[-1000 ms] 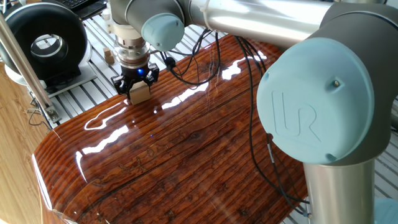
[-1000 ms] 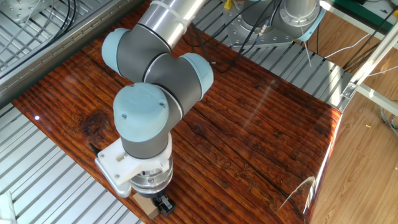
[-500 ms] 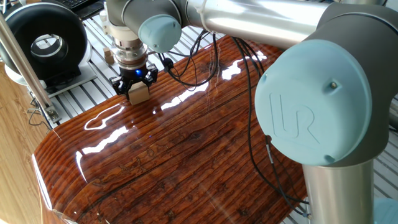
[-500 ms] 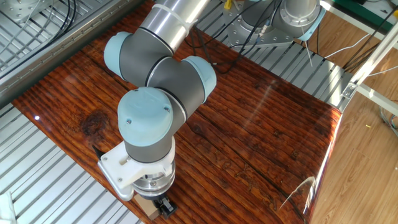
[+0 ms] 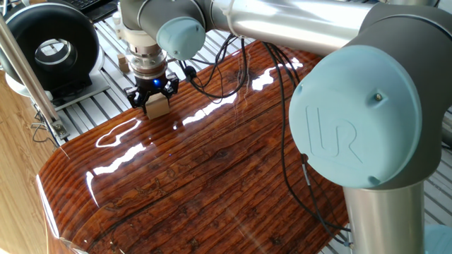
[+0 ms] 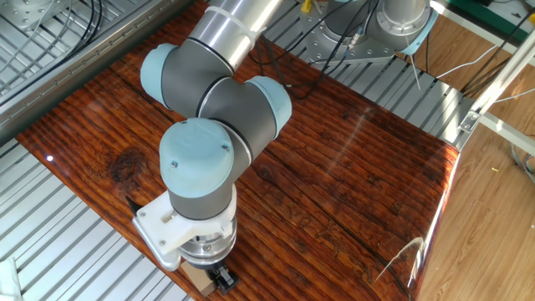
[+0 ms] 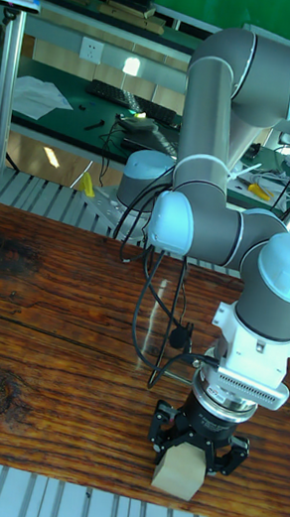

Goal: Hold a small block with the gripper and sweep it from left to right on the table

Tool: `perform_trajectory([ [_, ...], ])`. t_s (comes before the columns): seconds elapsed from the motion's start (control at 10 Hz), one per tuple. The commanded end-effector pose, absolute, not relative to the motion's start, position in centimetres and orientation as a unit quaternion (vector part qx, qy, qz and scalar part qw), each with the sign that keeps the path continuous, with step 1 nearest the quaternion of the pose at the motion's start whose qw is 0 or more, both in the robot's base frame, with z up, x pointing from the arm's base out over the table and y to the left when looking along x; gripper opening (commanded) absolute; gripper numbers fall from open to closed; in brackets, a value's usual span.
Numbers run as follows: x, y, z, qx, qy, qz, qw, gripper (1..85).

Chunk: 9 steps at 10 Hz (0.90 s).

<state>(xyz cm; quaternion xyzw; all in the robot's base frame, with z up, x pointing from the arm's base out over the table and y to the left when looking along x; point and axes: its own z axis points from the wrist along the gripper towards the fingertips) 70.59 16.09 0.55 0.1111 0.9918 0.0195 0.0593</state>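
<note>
The table fills most of one fixed view, its glossy striped grain broken by bright glare, and its near edge is cut off at the bottom of the picture. Beyond it the silver slatted surface is seen, at the top left and on the right. The robot arm is stretched across the board, and on the big pale-blue joint cap nearest the camera the raised letters "UR" can be read; no other writing is legible anywhere. At the far left of that view a black round device is partly cropped by the frame, and what it is cannot be made out.

Black cables are draped from the arm over the table. In the other fixed view the wrist and a white bracket hide nearly all of the tool, and only a sliver of tan wood shows at the bottom edge.

The gripper is pointed straight down, its fingers pinched on the small block, with the blue light glowing above. The small block is held at the table's edge, just beside the slats, its underside apparently on the board. A tiny darker wooden piece is glimpsed behind the wrist, half hidden.
</note>
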Motion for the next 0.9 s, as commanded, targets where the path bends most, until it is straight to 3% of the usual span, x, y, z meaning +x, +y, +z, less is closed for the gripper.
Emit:
perform_trajectory([
  [0.0, 70.51, 16.53, 0.70, 0.118, 0.991, 0.025, 0.058, 1.0],
  [0.8, 70.56, 17.35, 0.67, 0.123, 0.990, 0.032, 0.060, 1.0],
])
